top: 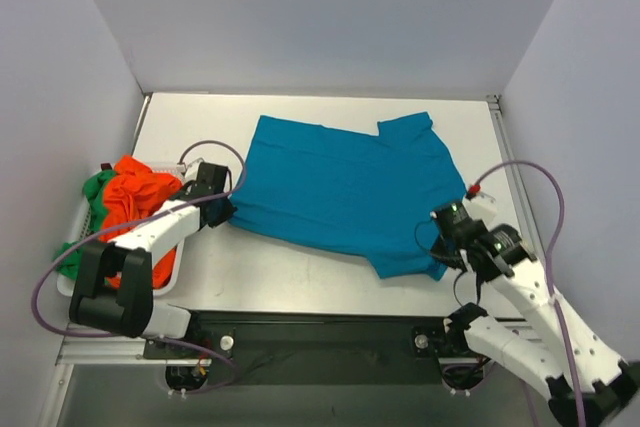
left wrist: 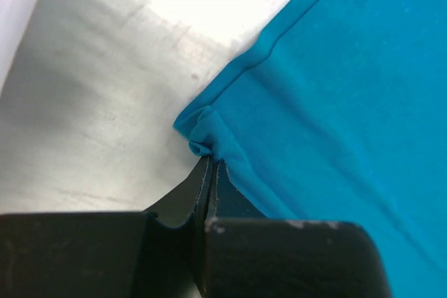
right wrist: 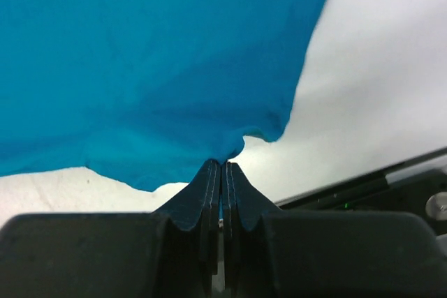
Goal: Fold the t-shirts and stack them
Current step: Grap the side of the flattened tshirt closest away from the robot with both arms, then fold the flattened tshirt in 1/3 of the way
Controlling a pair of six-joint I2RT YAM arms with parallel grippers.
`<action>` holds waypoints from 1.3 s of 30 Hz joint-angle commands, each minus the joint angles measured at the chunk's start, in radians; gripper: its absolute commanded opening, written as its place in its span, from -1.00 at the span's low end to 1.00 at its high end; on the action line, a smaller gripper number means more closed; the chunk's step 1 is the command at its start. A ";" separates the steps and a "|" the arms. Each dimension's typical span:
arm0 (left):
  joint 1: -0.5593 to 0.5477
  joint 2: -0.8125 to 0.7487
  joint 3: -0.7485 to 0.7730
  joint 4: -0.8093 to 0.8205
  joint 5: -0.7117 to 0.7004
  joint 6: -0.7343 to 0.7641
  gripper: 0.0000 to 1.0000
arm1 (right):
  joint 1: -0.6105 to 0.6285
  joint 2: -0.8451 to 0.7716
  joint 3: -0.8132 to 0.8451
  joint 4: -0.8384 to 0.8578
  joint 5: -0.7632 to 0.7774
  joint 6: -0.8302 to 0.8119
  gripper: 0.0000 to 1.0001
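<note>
The teal-blue t-shirt lies spread on the white table. My left gripper is shut on its near left corner, which bunches at my fingertips in the left wrist view. My right gripper is shut on the shirt's near right edge; in the right wrist view the cloth hangs from the closed tips. The orange t-shirt and the green t-shirt lie bundled in the white basket at the left.
Grey walls enclose the table on the left, back and right. The black rail with both arm bases runs along the near edge. Purple cables loop over both arms.
</note>
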 commanded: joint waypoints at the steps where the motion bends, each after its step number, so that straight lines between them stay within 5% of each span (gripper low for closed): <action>1: -0.003 0.055 0.095 0.007 -0.022 -0.012 -1.00 | -0.011 0.126 0.095 0.025 0.156 -0.103 -1.00; 7: -0.009 0.151 0.221 0.006 -0.006 -0.023 -1.00 | -0.184 0.317 0.149 0.189 0.020 -0.224 -1.00; 17: -0.002 0.303 0.381 -0.028 0.011 -0.031 -1.00 | -0.264 0.514 0.293 0.256 -0.033 -0.281 -1.00; 39: 0.020 0.404 0.480 -0.004 0.060 -0.029 -1.00 | -0.393 0.592 0.310 0.322 -0.132 -0.326 -1.00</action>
